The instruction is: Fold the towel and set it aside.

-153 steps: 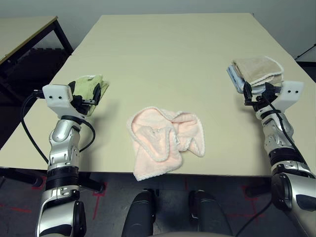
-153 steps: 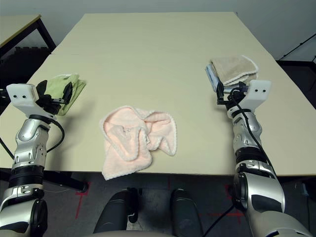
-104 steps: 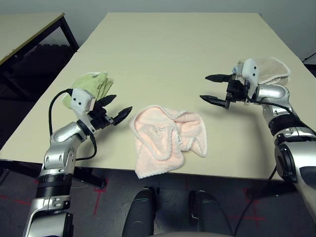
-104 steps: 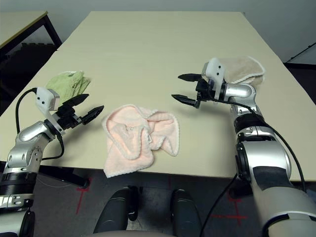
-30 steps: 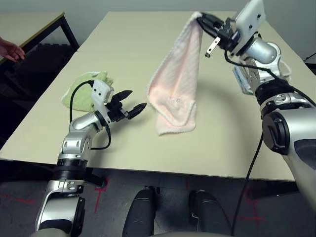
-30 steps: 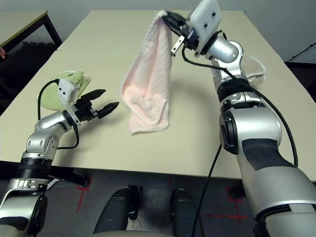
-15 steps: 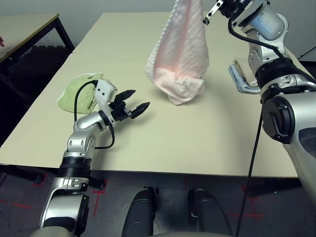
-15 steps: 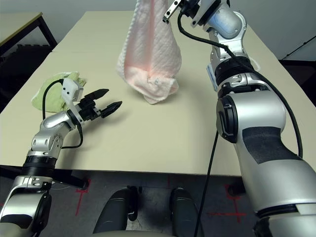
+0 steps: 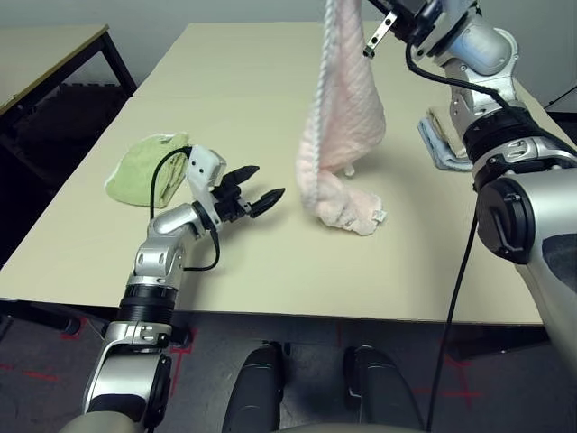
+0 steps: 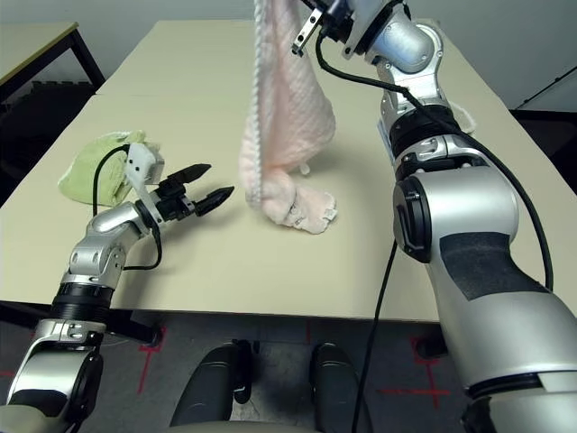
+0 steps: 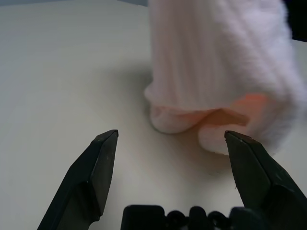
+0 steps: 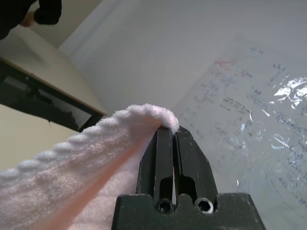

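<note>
Pale pink fluffy terry towel [image 9: 344, 117] hangs from the clamped right claw [image 12: 165, 130], its lower end bunched on the beige table [image 9: 270, 108] just ahead of the wide-open, empty left claw [image 11: 170, 143]. Pinch 1 whitish-edged lower corner, not the bundle.

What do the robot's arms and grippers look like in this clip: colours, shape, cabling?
Both arms are shiny silver metal with rounded segments and black joint bands. Each wrist carries a small white box. The left gripper and right gripper each have two black fingers; the left fingers are broad at the base and narrow toward the ends. Loose black cables loop along both forearms.
</note>
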`<state>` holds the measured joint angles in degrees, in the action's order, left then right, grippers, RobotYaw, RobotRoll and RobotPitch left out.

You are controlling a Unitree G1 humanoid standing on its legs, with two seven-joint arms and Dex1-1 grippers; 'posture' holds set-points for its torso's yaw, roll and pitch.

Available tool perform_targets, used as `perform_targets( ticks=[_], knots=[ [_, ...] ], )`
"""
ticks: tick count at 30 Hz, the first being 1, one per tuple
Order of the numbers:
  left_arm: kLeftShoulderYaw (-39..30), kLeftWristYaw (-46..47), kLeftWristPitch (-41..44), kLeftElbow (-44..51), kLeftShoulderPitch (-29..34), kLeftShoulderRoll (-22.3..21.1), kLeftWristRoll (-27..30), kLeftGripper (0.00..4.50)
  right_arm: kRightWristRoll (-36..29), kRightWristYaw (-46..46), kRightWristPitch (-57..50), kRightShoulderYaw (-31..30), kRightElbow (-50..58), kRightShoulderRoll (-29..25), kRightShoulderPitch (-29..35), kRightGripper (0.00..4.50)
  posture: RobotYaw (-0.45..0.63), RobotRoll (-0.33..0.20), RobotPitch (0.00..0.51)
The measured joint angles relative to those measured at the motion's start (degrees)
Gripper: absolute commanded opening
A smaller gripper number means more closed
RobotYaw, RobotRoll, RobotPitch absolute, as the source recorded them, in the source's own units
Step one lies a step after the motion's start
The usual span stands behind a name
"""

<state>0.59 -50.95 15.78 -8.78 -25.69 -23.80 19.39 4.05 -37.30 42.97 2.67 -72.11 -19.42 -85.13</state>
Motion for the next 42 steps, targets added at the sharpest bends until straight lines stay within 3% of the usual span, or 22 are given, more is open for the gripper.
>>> perform_targets(
  ticks=[9, 22, 30, 35, 42],
  knots=[
    [0.1, 0.6, 1.2, 1.6, 1.5, -0.5, -0.2, 4.5, 3.9, 12.1, -5.1, -0.8, -0.4, 0.1, -4.6, 0.04, 0.08, 0.0, 0.103],
    [1.9, 3.1, -1.9, -3.7, -1.8, 4.7, -2.7, 4.5, 6.0, 15.7, -6.4, -1.5, -1.6, -0.9, -6.2, 0.04, 0.06, 0.0, 0.111],
    [2.8, 2.6, -2.6, -4.8, -2.5, 4.9, -3.5, 4.5, 7.1, 23.0, -6.7, -1.4, -2.2, -3.7, -9.0, 0.04, 0.05, 0.0, 0.121],
    [3.0, 2.7, -3.4, -6.6, -3.4, 5.8, -4.1, 4.5, 6.2, 20.3, -5.9, -1.3, -2.2, -2.4, -8.5, 0.04, 0.04, 0.0, 0.128],
    [3.6, 7.8, -11.9, -17.4, -10.8, 7.5, -9.4, 4.5, 5.1, 17.0, -5.0, -1.3, -2.1, -0.2, -7.5, 0.04, 0.02, 0.0, 0.141]
  ],
)
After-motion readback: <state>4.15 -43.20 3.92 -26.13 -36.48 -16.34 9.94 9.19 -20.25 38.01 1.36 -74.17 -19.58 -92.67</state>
